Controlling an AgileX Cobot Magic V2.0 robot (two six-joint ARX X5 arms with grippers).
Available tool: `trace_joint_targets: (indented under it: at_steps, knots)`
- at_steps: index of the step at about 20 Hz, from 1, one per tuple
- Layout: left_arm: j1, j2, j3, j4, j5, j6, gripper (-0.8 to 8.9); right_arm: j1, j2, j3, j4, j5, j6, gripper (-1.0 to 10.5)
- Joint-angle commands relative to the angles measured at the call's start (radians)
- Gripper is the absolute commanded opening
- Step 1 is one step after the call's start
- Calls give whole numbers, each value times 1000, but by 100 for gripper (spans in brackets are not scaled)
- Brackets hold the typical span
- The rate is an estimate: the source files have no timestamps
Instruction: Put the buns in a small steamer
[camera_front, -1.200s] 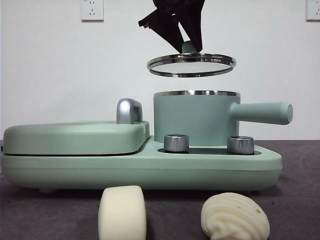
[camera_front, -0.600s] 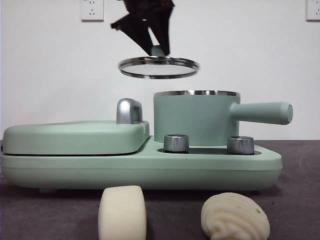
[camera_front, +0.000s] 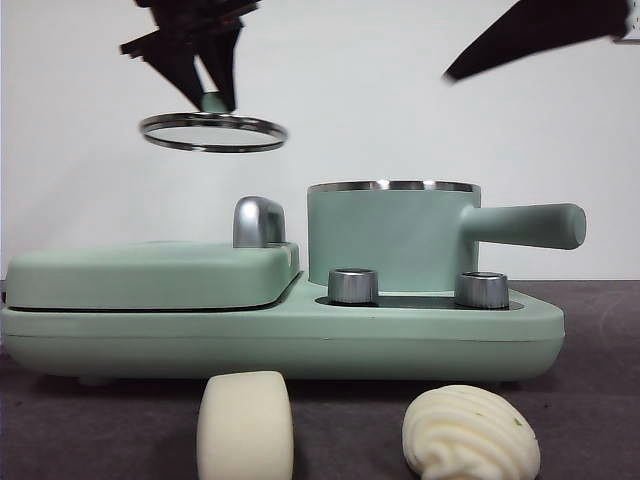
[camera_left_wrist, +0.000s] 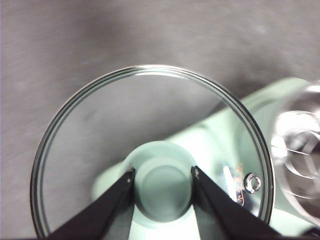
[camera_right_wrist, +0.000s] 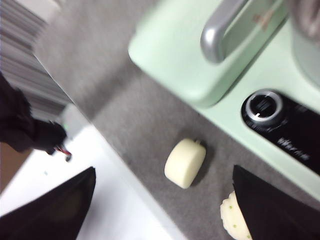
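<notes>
The small steamer (camera_front: 385, 235) stands uncovered on the right of the green cooker base, its handle pointing right. Its glass lid (camera_front: 213, 131) hangs in the air over the griddle, level, with my left gripper (camera_front: 210, 98) shut on the green knob (camera_left_wrist: 162, 187). Two buns lie on the table in front: a smooth one (camera_front: 245, 425) and a ridged one (camera_front: 470, 435). My right gripper (camera_front: 470, 62) comes in from the top right, open and empty. In the right wrist view it (camera_right_wrist: 165, 200) hovers high over the smooth bun (camera_right_wrist: 185, 162) and the ridged bun (camera_right_wrist: 234, 217).
The flat lidded griddle (camera_front: 150, 275) with its chrome handle (camera_front: 258, 222) fills the left of the cooker base (camera_front: 280, 340). Two steel dials (camera_front: 352, 285) (camera_front: 481, 289) stand in front of the steamer. The table's near edge (camera_right_wrist: 107, 150) runs close in front of the buns.
My left gripper has carried the lid leftward, from above the steamer to above the griddle. The right arm has come into the front view at the top right.
</notes>
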Motion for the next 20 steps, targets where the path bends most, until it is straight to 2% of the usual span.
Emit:
trace_joint_targets:
  at_steps: [1, 4, 6, 10, 17, 20]
  knots:
    - [30, -19, 45, 15, -1, -3, 113, 102, 91, 45, 8, 88, 59, 436]
    - [76, -19, 45, 16, -1, -3, 113, 201, 216, 90, 6, 192, 83, 436]
    - [103, -19, 45, 16, -1, -3, 113, 243, 298, 117, 2, 222, 96, 435]
    - [135, -19, 45, 16, -1, -3, 113, 286, 435, 134, -4, 225, 120, 435]
    - [146, -19, 45, 19, -1, -3, 113, 298, 605, 134, 14, 233, 109, 432]
    - [146, -19, 45, 19, -1, -3, 113, 299, 663, 134, 26, 232, 96, 380]
